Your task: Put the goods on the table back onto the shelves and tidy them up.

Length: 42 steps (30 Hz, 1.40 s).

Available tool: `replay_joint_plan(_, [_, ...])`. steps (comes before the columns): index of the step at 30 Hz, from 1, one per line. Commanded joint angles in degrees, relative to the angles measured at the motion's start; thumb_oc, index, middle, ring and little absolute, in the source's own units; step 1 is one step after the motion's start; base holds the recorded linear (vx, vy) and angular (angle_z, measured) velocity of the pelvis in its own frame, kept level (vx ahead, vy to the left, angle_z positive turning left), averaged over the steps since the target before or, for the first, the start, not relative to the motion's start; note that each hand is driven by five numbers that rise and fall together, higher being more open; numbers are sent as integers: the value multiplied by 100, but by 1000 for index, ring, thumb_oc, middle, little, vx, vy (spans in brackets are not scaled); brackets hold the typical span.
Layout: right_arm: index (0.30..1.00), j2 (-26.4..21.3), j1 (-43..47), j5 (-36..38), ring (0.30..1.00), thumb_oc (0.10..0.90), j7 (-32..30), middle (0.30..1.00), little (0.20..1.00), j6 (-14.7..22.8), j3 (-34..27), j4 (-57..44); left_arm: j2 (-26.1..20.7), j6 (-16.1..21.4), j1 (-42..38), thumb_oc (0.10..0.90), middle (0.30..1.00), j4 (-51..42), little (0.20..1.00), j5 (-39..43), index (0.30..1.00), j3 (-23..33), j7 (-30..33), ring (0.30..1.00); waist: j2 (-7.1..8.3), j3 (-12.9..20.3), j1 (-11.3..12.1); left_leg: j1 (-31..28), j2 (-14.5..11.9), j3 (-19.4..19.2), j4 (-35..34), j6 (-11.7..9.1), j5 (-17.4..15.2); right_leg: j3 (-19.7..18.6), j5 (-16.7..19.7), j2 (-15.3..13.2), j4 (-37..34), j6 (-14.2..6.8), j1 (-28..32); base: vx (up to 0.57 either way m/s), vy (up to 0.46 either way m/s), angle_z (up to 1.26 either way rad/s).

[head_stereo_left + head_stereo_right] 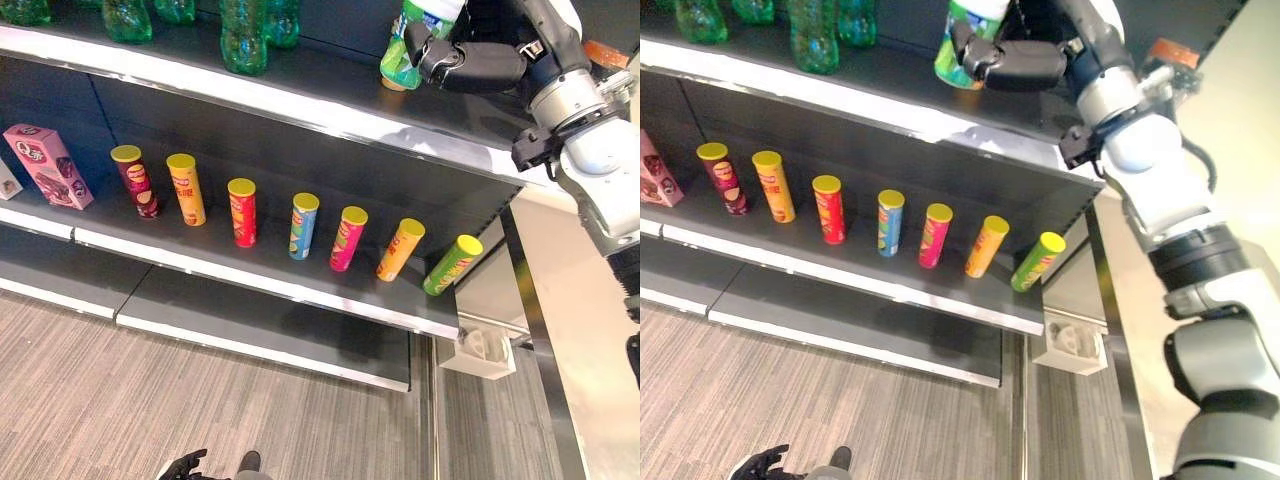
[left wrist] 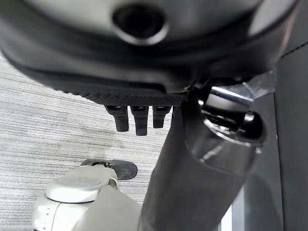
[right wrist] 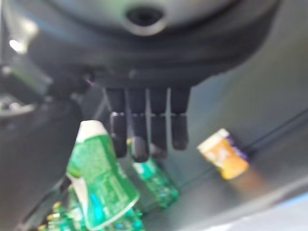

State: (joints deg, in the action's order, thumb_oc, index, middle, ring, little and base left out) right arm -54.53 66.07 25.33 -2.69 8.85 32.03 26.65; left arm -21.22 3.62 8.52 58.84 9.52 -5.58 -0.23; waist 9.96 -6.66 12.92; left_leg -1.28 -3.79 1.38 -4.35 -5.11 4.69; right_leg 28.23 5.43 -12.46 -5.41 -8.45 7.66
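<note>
Upper shelf (image 1: 330,112): your right hand (image 1: 470,66) sits at its right end against a green bottle (image 1: 405,50); more green bottles (image 1: 245,35) crowd the left, bare board between. Lower shelf: seven chip cans (image 1: 303,225) spaced in a row, gaps between each, and a pink box (image 1: 48,165) at far left. Open floor (image 1: 150,400) lies below.

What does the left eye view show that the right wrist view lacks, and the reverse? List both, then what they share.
Left eye view, beyond the wrist view: the row of chip cans on the lower shelf, a pink box at its left end, and the left hand low over the floor.
Right wrist view, beyond the eye view: an orange container standing on the upper shelf.
Shared: the right hand at the white-topped green bottle, with more green bottles nearby.
</note>
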Motion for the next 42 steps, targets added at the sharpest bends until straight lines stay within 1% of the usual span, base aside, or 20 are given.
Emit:
replay_joint_plan(1, [300, -6, 1207, -524, 300, 400, -695, 300, 300, 104, 145, 700, -258, 176, -151, 800, 900, 100, 900, 108, 900, -333, 176, 900, -48, 362, 185, 65, -164, -211, 83, -179, -543, 89, -74, -433, 269, -358, -64, 36, -13, 11])
replay_joint_plan(6, [300, 451, 1473, -1157, 300, 400, -973, 300, 300, -122, 162, 1617, -258, 177, -121, 800, 900, 60, 900, 150, 900, -424, 250, 900, -139, 378, 284, 75, -128, -130, 35, -149, -534, 161, -67, -449, 253, -366, -32, 39, 3, 17])
replay_joint_plan(12, [300, 702, 1423, -1395, 300, 400, -1067, 300, 300, -216, 83, 1990, -232, 165, -132, 800, 900, 75, 900, 142, 900, -486, 282, 900, -208, 379, 341, 84, -90, -68, 17, -126, -539, 210, -66, -455, 252, -371, -19, 33, 4, 8])
replay_joint_plan(15, [300, 713, 1427, -1461, 300, 400, -1077, 300, 300, -237, 96, 1988, -230, 153, -127, 800, 900, 95, 900, 132, 900, -492, 281, 900, -223, 373, 351, 95, -83, -48, 9, -123, -537, 232, -64, -457, 248, -374, -17, 8, 2, 2])
replay_joint_plan(22, [300, 813, 1401, -1450, 300, 400, -988, 300, 300, -221, 179, 1956, -208, 155, -104, 800, 900, 114, 900, 94, 900, -517, 283, 900, -222, 360, 357, 78, -69, -35, 8, -97, -566, 250, -83, -470, 292, -371, -14, 0, 0, 0])
replay_joint_plan(29, [300, 943, 1426, -1450, 300, 400, -863, 300, 300, -218, 324, 1928, -204, 172, -122, 800, 900, 83, 900, 115, 900, -539, 297, 900, -188, 363, 338, 10, -72, -53, 13, -70, -615, 205, -100, -481, 349, -365, -23, 3, 1, 0])
replay_joint_plan(30, [300, 1041, 1434, -1471, 300, 400, -822, 300, 300, -227, 370, 1949, -210, 166, -113, 800, 900, 79, 900, 105, 900, -539, 298, 900, -167, 364, 338, -28, -81, -68, 11, -57, -631, 167, -109, -472, 365, -363, -27, 16, 8, -4])
replay_joint_plan(33, [300, 1099, 1485, -1525, 300, 400, -804, 300, 300, -236, 434, 2017, -215, 172, -112, 800, 900, 79, 900, 125, 900, -534, 308, 900, -150, 360, 348, -36, -79, -70, 10, -58, -636, 170, -111, -462, 358, -361, -24, 4, 4, -1])
replay_joint_plan(42, [300, 1127, 1618, -1808, 300, 400, -839, 300, 300, -304, 599, 2310, -214, 192, -89, 800, 900, 91, 900, 119, 900, -544, 322, 900, -130, 356, 370, -15, -63, -36, -3, -56, -635, 199, -98, -468, 348, -368, -33, 0, 0, 0])
